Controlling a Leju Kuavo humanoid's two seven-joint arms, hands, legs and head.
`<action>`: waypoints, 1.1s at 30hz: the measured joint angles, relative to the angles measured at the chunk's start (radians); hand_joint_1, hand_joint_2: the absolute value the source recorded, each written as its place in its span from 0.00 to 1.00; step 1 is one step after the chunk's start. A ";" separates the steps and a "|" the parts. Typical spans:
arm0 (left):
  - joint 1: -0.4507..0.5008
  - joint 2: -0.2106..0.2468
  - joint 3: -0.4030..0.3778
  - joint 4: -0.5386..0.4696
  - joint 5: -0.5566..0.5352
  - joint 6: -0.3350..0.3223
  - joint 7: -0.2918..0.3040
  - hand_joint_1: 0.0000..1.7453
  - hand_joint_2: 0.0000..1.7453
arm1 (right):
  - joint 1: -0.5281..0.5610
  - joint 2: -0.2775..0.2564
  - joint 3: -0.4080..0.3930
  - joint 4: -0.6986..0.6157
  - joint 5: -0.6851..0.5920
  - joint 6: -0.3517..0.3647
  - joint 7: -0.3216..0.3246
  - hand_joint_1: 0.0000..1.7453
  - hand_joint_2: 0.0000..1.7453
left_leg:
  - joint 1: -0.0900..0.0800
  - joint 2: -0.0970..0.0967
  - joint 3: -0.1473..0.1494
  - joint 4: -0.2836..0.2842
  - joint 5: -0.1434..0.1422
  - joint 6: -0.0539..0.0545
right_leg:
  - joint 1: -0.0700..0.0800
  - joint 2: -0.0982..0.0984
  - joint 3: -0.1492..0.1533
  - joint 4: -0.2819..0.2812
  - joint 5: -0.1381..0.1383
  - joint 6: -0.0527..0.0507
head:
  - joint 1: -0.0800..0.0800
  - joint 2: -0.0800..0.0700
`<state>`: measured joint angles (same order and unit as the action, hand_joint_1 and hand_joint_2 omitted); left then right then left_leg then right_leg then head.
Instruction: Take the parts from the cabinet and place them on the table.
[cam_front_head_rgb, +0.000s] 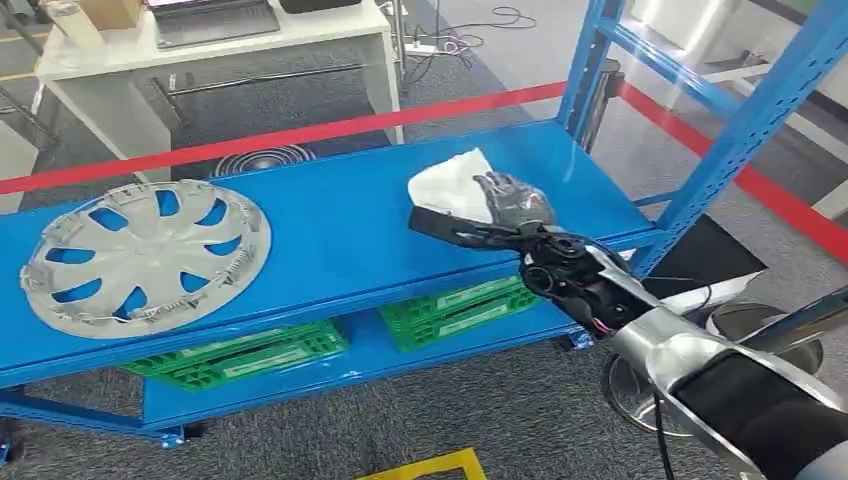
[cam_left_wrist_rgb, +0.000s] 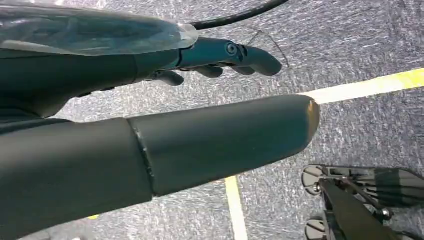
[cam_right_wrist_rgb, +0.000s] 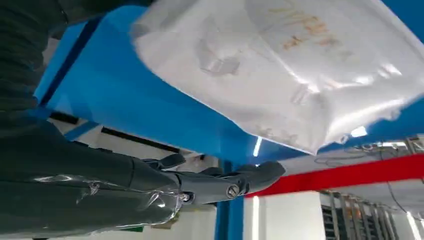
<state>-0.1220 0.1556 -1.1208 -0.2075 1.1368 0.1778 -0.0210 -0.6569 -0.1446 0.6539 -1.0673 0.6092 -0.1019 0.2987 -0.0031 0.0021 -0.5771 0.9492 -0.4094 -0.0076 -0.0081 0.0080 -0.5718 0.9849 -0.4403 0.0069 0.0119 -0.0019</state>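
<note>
A white plastic part lies on the blue cabinet shelf (cam_front_head_rgb: 330, 240), towards its right end. My right hand (cam_front_head_rgb: 505, 215) reaches over the shelf's front edge, right beside the part, fingers apart and thumb stretched out under the part's near side. In the right wrist view the part (cam_right_wrist_rgb: 300, 65) lies just past my spread fingers (cam_right_wrist_rgb: 250, 175), with a gap between them. A silver wheel cover (cam_front_head_rgb: 145, 255) lies flat at the shelf's left end. My left hand (cam_left_wrist_rgb: 210, 60) hangs over the grey floor, fingers loosely extended, holding nothing.
Blue uprights (cam_front_head_rgb: 740, 130) frame the cabinet's right end. Green crates (cam_front_head_rgb: 460, 305) sit on the lower shelf. A red barrier belt is strung above the floor behind, and a white table (cam_front_head_rgb: 220, 50) stands farther back. Yellow floor lines (cam_left_wrist_rgb: 365, 87) run under my left hand.
</note>
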 joint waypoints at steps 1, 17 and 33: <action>0.000 0.000 0.000 0.000 0.001 0.000 0.000 0.00 0.00 | -0.002 0.000 0.000 -0.021 -0.002 0.012 0.005 0.00 1.00 | 0.000 0.000 0.000 0.000 0.000 0.000 | 0.000 0.000 0.000 0.000 0.000 0.000 | 0.000 0.000; 0.000 -0.006 0.000 0.000 -0.006 0.000 0.015 0.00 0.00 | -0.031 0.000 0.024 -0.006 -0.090 0.055 -0.056 0.00 1.00 | 0.000 0.000 0.000 0.000 0.000 0.000 | 0.000 0.000 0.000 0.000 0.000 0.000 | 0.000 0.000; 0.000 -0.007 0.000 0.000 -0.029 -0.004 0.011 0.00 0.00 | -0.050 0.000 0.003 0.141 -0.111 -0.020 -0.174 0.00 1.00 | 0.000 0.000 0.000 0.000 0.000 0.000 | 0.000 0.000 0.000 0.000 0.000 0.000 | 0.000 0.000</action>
<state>-0.1224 0.1484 -1.1212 -0.2075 1.1082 0.1740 -0.0103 -0.7072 -0.1446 0.6565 -0.9266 0.4978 -0.1221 0.1251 -0.0031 0.0019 -0.5771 0.9494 -0.4094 -0.0076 -0.0082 0.0077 -0.5716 0.9848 -0.4403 0.0069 0.0122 -0.0019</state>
